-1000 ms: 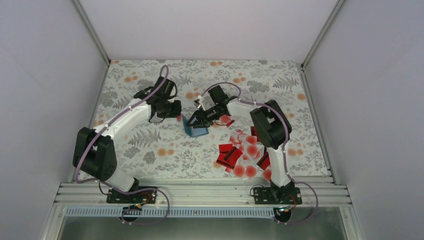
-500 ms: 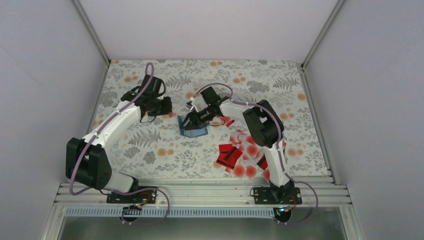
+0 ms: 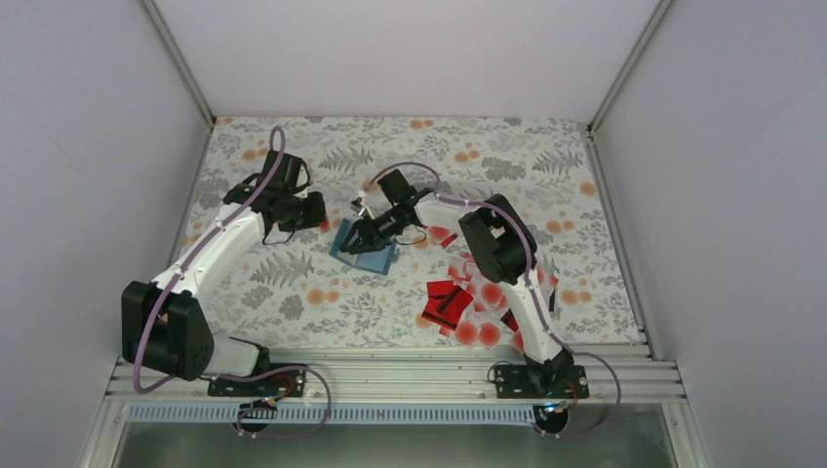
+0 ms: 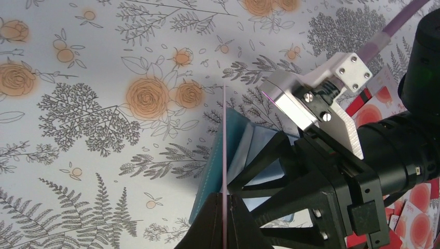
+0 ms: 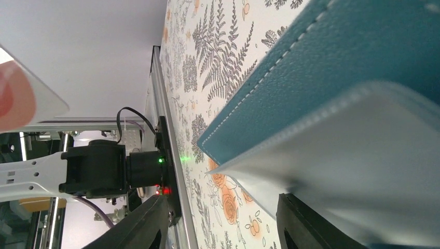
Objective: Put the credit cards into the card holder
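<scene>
At mid-table the holder sits part-open. The right gripper has its jaws half open at the lighter inner flap, clamping nothing visible. The left gripper pinches one card edge-on, just beside the holder. Other cards are heaped to the right. Assessment: card light, stiff, slick, so grip one short edge. Holder soft, liable to shift.

Tablecloth covers whole table: pale ground, grey fern and leaf print, scattered orange blossoms. Plain white walls at left, back and right. Two slanted metal posts rise from cloth's far corners. Slotted aluminium rail runs along cloth's near edge. Thin perforated strip just below rail, grey metal sheet below that. Left wrist view: cloth close up, large orange rose touching smaller one, grey branches around.
</scene>
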Robot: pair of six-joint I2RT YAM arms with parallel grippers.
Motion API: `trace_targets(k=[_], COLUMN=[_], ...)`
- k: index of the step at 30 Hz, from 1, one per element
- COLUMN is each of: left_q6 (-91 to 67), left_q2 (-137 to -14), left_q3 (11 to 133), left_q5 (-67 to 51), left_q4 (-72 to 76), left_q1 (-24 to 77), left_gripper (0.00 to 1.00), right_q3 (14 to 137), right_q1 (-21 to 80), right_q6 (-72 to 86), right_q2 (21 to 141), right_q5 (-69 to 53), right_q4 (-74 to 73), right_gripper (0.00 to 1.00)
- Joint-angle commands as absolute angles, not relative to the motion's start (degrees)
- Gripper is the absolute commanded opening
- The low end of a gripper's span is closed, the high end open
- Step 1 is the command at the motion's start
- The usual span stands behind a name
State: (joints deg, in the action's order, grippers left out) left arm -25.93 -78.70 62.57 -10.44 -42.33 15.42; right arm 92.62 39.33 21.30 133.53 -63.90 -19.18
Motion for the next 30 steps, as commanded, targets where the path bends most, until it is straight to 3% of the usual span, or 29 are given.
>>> trace_targets(k=[1, 30], left_q6=[-25.06, -15.44], left_q2=[-77.94, -67.46], left_q3=[62.72, 50.41], left_q5=[-11.82, -28.14], left_q4=[-42.2, -34.91], left_q1=[13.83, 10.28], left_gripper=[0.03, 0.02], right_q3=[94.68, 109.81], right_q1=[40.1, 38.55], right_q6=[19.16, 21.99], right_q2=[135.35, 141.41], right_q5=[-64.95, -62.2], right_q4=[-20.83, -24.82], right_gripper=[0.54, 0.57])
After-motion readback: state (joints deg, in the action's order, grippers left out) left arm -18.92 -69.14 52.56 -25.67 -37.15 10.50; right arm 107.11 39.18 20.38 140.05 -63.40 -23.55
